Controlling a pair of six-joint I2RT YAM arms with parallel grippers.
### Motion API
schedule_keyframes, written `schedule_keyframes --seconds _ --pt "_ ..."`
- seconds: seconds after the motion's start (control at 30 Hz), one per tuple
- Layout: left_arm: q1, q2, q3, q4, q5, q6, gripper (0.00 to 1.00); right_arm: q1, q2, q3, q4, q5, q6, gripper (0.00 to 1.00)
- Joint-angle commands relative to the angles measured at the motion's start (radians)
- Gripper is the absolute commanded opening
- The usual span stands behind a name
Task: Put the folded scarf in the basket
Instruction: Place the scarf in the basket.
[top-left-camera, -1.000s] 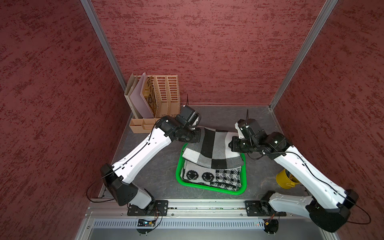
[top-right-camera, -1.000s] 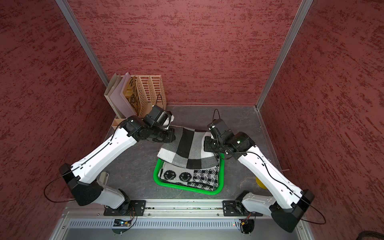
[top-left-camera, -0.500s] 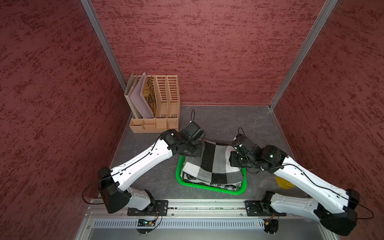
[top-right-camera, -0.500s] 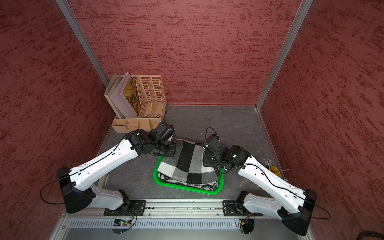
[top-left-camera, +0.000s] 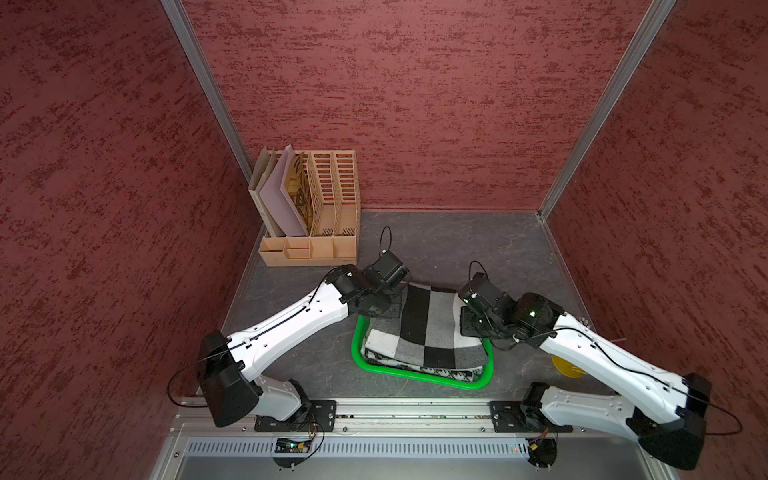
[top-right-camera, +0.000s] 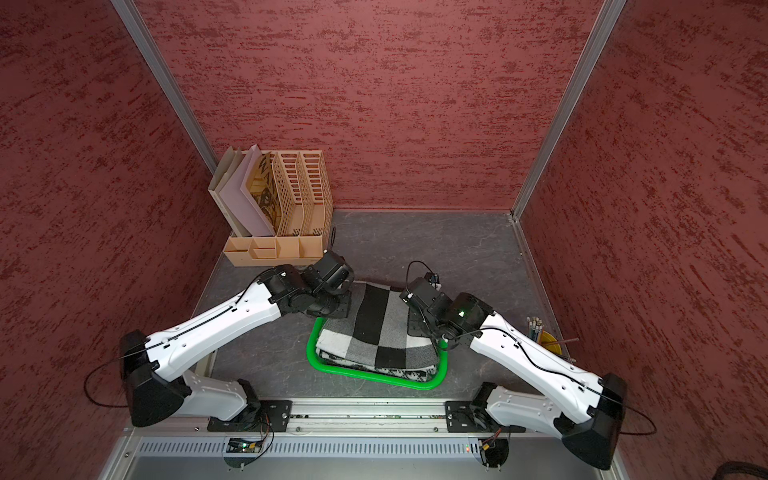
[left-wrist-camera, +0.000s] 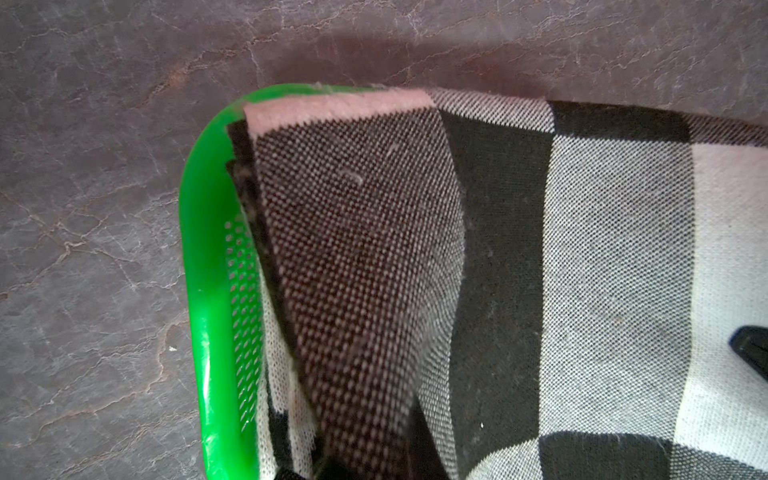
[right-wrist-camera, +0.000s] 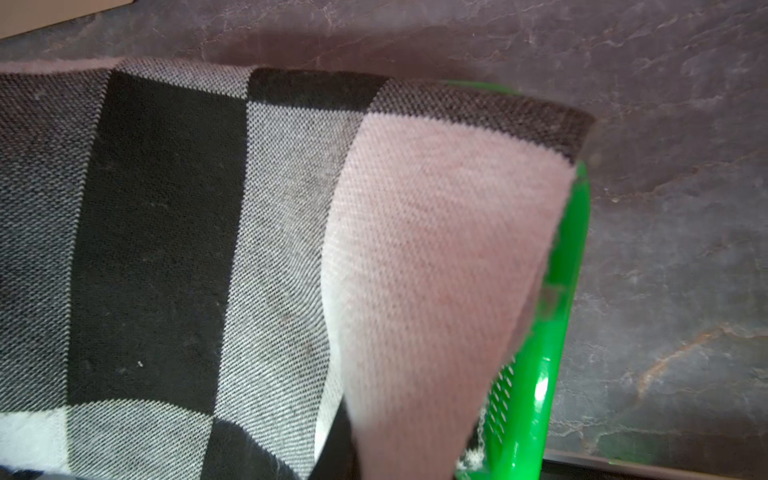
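The folded scarf (top-left-camera: 428, 332), checked in black, white and grey, lies in the green basket (top-left-camera: 415, 376) and fills most of it in both top views. Its far edge hangs over the basket's back rim. My left gripper (top-left-camera: 392, 309) is shut on the scarf's left side edge. My right gripper (top-left-camera: 467, 328) is shut on its right side edge. In the left wrist view the scarf (left-wrist-camera: 582, 249) tents up toward the jaws beside the basket's mesh wall (left-wrist-camera: 245, 311). The right wrist view shows the same scarf (right-wrist-camera: 166, 249) pulled up beside the basket rim (right-wrist-camera: 552, 353). Cloth hides both sets of fingertips.
A tan file organizer (top-left-camera: 309, 212) with folders stands at the back left. A yellow cup (top-right-camera: 544, 340) with pencils sits at the right, partly behind my right arm. Red walls close in three sides. The arms' mounting rail (top-left-camera: 415, 415) runs along the front.
Both arms came down and toward the front with the scarf's side edges in their grip. The scarf's top fold now lies low over the basket and covers most of the patterned layer beneath.
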Motion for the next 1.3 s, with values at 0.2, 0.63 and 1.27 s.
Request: schedule_keyframes --seconds 0.2,0.63,1.27 --pt "-0.004 -0.032 -0.046 0.018 -0.056 -0.011 0.00 0.004 0.005 -0.021 0.020 0.051 0.016 0.00" --pt "0.003 -0.013 -0.065 0.025 -0.074 -0.003 0.00 0.004 0.014 -0.073 0.030 0.070 0.041 0.00" --pt "0.001 -0.012 -0.154 0.051 -0.132 -0.013 0.00 0.004 0.008 -0.109 0.001 0.102 0.045 0.30"
